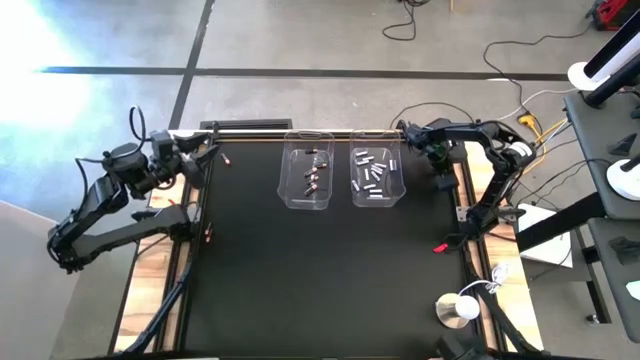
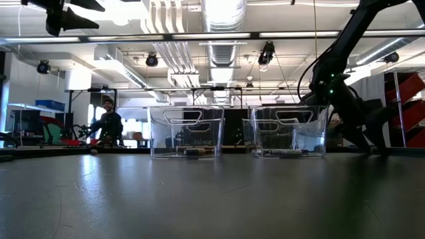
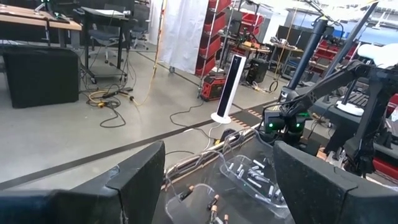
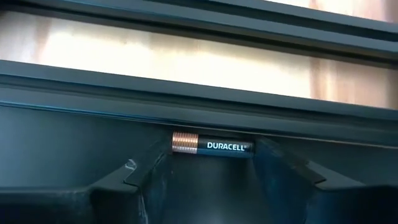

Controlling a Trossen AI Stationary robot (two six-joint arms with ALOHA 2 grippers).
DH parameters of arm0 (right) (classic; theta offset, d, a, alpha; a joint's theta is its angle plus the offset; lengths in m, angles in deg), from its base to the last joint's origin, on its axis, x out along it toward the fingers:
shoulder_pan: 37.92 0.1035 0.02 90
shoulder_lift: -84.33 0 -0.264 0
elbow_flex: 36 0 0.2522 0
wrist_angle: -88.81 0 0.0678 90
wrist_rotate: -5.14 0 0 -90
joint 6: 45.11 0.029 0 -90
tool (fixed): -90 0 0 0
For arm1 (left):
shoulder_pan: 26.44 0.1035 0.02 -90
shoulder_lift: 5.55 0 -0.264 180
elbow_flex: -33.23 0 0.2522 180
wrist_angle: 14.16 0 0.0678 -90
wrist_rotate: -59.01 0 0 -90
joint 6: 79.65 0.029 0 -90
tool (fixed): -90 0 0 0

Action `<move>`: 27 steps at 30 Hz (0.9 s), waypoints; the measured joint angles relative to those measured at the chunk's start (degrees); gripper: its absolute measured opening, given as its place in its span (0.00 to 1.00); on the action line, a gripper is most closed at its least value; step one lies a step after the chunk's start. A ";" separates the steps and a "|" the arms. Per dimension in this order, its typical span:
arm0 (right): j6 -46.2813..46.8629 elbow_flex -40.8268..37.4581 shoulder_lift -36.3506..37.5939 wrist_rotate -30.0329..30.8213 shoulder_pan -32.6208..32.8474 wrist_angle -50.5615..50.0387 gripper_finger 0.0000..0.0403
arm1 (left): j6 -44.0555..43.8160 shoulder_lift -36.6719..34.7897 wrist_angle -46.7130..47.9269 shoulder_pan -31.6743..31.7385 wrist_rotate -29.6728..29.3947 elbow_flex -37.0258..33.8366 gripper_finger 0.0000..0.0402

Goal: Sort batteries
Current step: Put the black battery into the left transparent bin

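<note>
Two clear bins stand at the table's far middle. The left bin (image 1: 307, 176) holds dark copper-tipped batteries (image 1: 315, 172), and the right bin (image 1: 377, 176) holds silvery batteries (image 1: 374, 172). One more dark battery with a copper end (image 4: 214, 146) lies along the dark rail at the table's right edge. My right gripper (image 4: 213, 157) slants down there (image 1: 442, 178), part open around it. My left gripper (image 3: 217, 180) hangs open and raised over the table's far left corner (image 1: 205, 150), pointing level toward the bins. My right gripper has the battery lengthwise between its two fingertips, one at the copper end (image 4: 176, 142) and one at the black end (image 4: 250, 147). The fingers slant down from above. The battery lies level beside the rail; whether it rests on the mat I cannot tell.
A small red piece (image 1: 440, 247) lies on the mat near the right edge, and a white round thing (image 1: 458, 308) sits at the near right corner. Cables run along the table's far side. A person (image 2: 109, 126) stands far behind the table. The black mat's middle (image 1: 320, 270) is bare.
</note>
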 joint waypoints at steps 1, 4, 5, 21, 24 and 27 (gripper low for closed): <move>0.10 0.00 0.02 -0.20 0.20 -0.63 0.49 | 0.00 -0.22 0.02 0.00 0.02 0.00 0.68; 0.12 0.00 0.31 -0.39 0.99 -2.86 0.46 | 0.05 -0.80 0.34 0.01 0.02 0.00 0.68; 0.12 0.00 0.55 -0.47 1.29 -3.61 0.45 | 0.10 -0.95 0.47 0.01 0.03 0.00 0.68; -2.80 0.31 13.61 3.49 6.67 -4.24 0.44 | 5.26 -1.82 -0.65 0.00 2.04 0.00 0.68; -4.16 0.31 16.52 5.67 8.72 -4.16 0.45 | 5.54 -1.80 -3.88 0.01 2.79 0.00 0.68; -5.94 0.31 19.49 8.43 10.71 -3.86 0.45 | 5.53 -1.80 -6.39 0.01 4.99 0.00 0.68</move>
